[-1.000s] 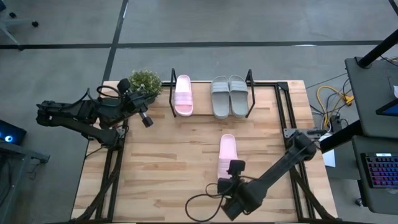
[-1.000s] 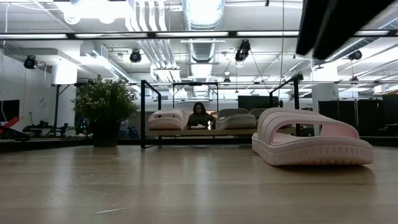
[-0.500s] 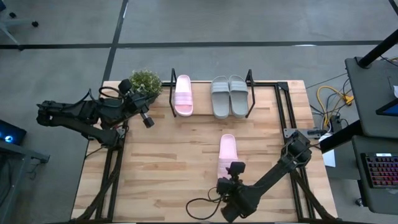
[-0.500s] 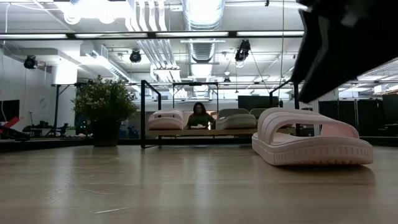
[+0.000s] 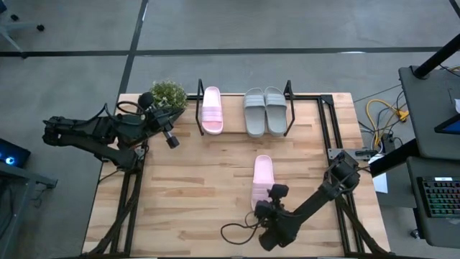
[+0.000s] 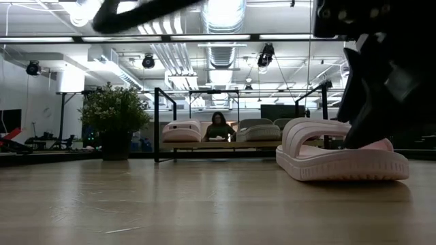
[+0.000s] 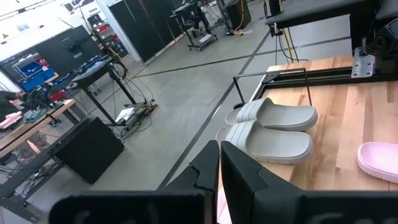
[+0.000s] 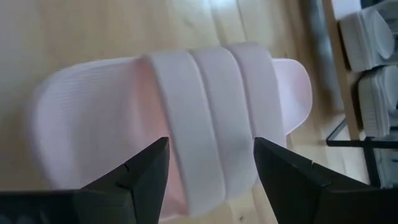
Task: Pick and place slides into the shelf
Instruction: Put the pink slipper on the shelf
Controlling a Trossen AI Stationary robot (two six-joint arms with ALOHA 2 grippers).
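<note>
A pale pink slide (image 5: 263, 175) lies sole-down on the table right of centre, heel toward the shelf (image 5: 289, 108). My right gripper (image 5: 269, 203) hangs open just above its strap. In the right wrist view one finger (image 8: 144, 167) stands on each side of the ribbed strap (image 8: 214, 118); I see no touch. In the low view the gripper (image 6: 381, 88) looms over the slide (image 6: 337, 156). Another pink slide (image 5: 211, 110) and two grey slides (image 5: 264, 111) rest on the shelf's base. My left gripper (image 5: 171, 141) waits shut at the far left, raised.
A small potted plant (image 5: 167, 93) stands at the far left corner beside the shelf. A cable (image 5: 233, 232) loops above the table near the right arm. Bare wooden table lies between the loose slide and the shelf. A person sits in the room beyond the shelf (image 6: 219, 126).
My right gripper has come down toward the pink slide on the table and rolled a little at the wrist, staying open. The slide has kept its place.
</note>
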